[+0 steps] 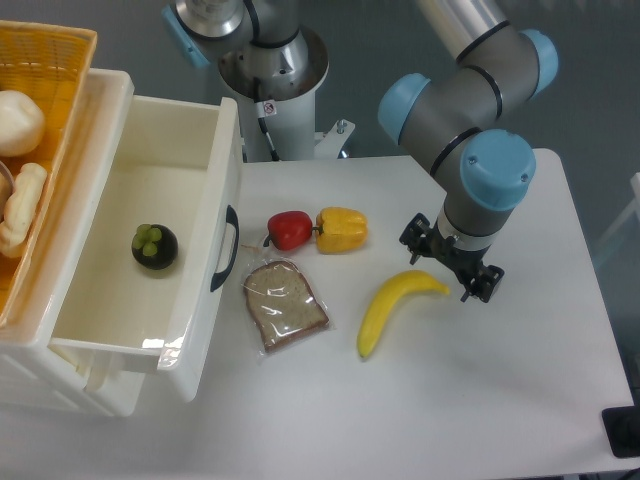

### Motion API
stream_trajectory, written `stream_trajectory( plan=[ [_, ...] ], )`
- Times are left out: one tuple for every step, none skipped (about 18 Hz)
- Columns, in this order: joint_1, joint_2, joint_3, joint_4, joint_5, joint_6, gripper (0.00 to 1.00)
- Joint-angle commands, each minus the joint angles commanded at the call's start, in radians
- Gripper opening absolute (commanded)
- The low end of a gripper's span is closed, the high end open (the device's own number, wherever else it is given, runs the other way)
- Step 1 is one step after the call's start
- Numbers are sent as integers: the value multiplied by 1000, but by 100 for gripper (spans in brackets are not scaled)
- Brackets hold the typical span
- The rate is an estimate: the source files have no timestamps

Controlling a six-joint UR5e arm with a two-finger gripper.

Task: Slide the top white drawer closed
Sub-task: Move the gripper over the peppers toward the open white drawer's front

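The top white drawer [215, 180] stands pulled out of the cabinet at the left, its cream inside showing and its curved black handle [226, 248] facing the table. A dark mangosteen [154, 246] lies inside it. My gripper [452, 266] hangs over the table well to the right of the drawer, just above the right end of a banana [392, 305]. From above, both fingers show below the wrist, spread wide open. Nothing visible is held.
An orange wicker basket [55, 60] with pale bread rolls sits on the cabinet at top left. On the table between drawer and gripper lie a red pepper [290, 229], a yellow pepper [342, 229] and a bagged bread slice [286, 302]. The arm's base [272, 60] stands behind.
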Motion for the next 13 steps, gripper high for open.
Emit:
stream_trajectory(
  plan=[
    [0, 0, 0, 0, 2, 2, 100],
    [0, 0, -6, 0, 0, 0, 100],
    [3, 0, -5, 0, -3, 0, 100],
    [5, 2, -5, -2, -6, -2, 100],
    [2, 2, -8, -2, -9, -12, 100],
    [-2, 0, -17, -2, -11, -23, 100],
    [-3, 2, -34, -2, -11, -34, 100],
    [0, 3, -53, 0, -11, -34, 100],
    [0, 5, -75, 2, -12, -34, 100],
    [-3, 18, -89, 0, -12, -35, 100],
    [-6, 38, -110, -2, -8, -38, 100],
    [-5, 55, -136, -2, -12, -52, 100],
    [-2, 67, -155, -3, -15, -83, 100]
  ],
)
